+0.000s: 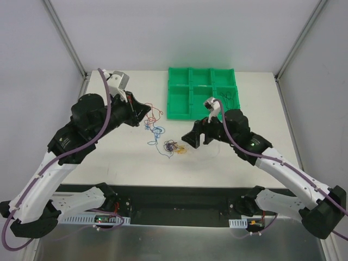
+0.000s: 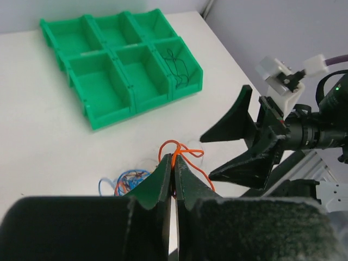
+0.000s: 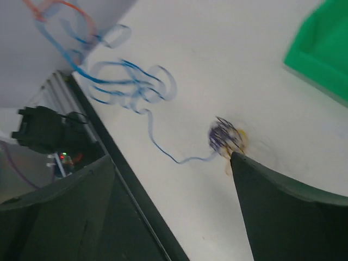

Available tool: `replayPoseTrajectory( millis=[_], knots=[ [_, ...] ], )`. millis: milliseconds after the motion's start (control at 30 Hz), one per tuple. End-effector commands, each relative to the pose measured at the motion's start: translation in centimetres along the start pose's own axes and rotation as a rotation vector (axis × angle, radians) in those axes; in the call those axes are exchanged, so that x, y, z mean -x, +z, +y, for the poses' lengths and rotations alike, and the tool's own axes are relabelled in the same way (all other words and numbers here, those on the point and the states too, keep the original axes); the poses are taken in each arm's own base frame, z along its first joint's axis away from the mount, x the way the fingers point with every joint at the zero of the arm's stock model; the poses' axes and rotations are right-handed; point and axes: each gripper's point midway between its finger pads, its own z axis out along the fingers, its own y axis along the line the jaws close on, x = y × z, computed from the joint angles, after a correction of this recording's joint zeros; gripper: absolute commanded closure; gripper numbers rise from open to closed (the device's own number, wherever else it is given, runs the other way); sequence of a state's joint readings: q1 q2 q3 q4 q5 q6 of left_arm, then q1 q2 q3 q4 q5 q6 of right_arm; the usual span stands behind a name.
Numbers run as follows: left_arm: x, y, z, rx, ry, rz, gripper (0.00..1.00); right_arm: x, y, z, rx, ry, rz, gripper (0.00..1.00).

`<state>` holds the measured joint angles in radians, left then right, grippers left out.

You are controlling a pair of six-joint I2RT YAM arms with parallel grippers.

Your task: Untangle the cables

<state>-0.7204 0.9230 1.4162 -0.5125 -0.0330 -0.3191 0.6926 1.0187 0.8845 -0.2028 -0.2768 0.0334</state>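
Note:
My left gripper is shut on a red-orange cable and holds it above the table; in the left wrist view the jaws pinch the orange loop. A blue curly cable trails from it toward a small purple, yellow and dark knot. My right gripper is open, just right of the knot. In the right wrist view the open gripper has its right fingertip beside the knot, and the blue cable lies beyond.
A green six-compartment tray stands at the back of the table, with a dark cable in its near right compartment. The tray also shows in the left wrist view. The table's front edge and black rail run below the knot.

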Motion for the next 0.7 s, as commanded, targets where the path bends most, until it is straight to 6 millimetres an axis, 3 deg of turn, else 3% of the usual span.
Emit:
replayPoseTrajectory(
  millis=[0, 133, 233, 333, 467, 500, 600, 667],
  knots=[
    [0.1, 0.2, -2.1, -0.087, -0.102, 0.01, 1.0, 4.8, 2.9, 9.5, 0.412, -0.092, -0.221, 0.08],
    [0.4, -0.4, -3.2, -0.142, -0.122, 0.016, 1.0, 5.1, 6.3, 10.4, 0.318, -0.132, -0.303, 0.04],
    [0.9, -1.0, -3.2, -0.141, -0.128, -0.007, 1.0, 5.5, 9.1, 9.5, 0.246, -0.057, -0.314, 0.1],
    [1.6, -1.7, -3.1, -0.134, -0.125, -0.036, 1.0, 5.6, 11.3, 7.4, 0.124, 0.004, -0.316, 0.34],
    [2.2, -2.7, -3.5, -0.155, -0.11, -0.06, 1.0, 5.3, 13.0, 5.6, 0.057, 0.029, -0.333, 0.91],
    [2.4, -2.8, -3.4, -0.156, -0.102, -0.066, 1.0, 5.1, 13.3, 5.3, 0.054, 0.035, -0.327, 0.99],
    [3.0, -3.3, -3.3, -0.149, -0.085, -0.091, 1.0, 4.4, 13.6, 5.2, 0.07, 0.046, -0.305, 0.99],
    [3.3, -3.3, -3.3, -0.148, -0.073, -0.099, 1.0, 3.3, 13.1, 6.6, 0.164, 0.017, -0.268, 0.95]
  ],
)
